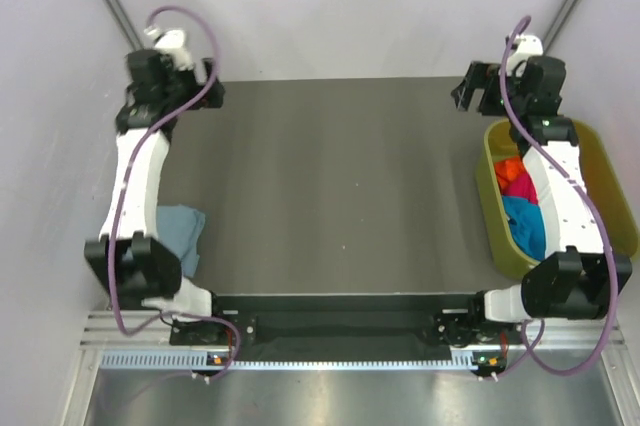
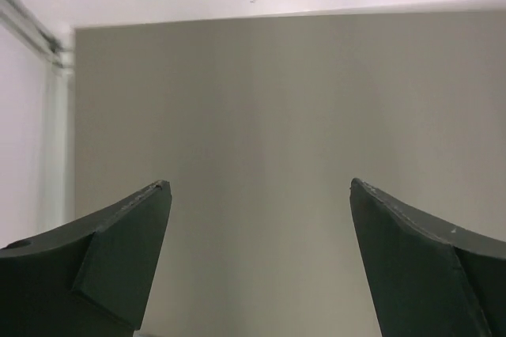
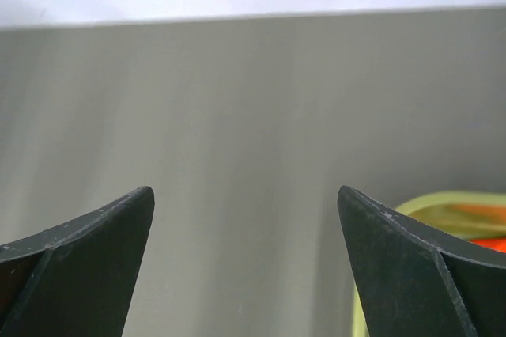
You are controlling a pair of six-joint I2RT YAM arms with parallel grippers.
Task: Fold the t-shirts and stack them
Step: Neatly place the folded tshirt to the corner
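Left gripper (image 2: 261, 195) and right gripper (image 3: 245, 195) are hanging wide open, empty. Grey-blue shirt (image 1: 182, 231) is lying by the left base; bright shirts (image 1: 522, 221) are waiting in the basket (image 1: 606, 171), so most folding looks undone.

One t-shirt (image 1: 183, 229) lies left on the table (image 1: 330, 186), others (image 1: 520, 208) in the right-hand bin (image 1: 604, 171).

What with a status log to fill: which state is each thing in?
Left end effector: open, empty.
Right end effector: open, empty.
Grey-blue tee: folded, on table.
Orange tee: crumpled in bin.
Magenta tee: crumpled in bin.
Turquoise tee: crumpled in bin.
Bin: holding three tees.
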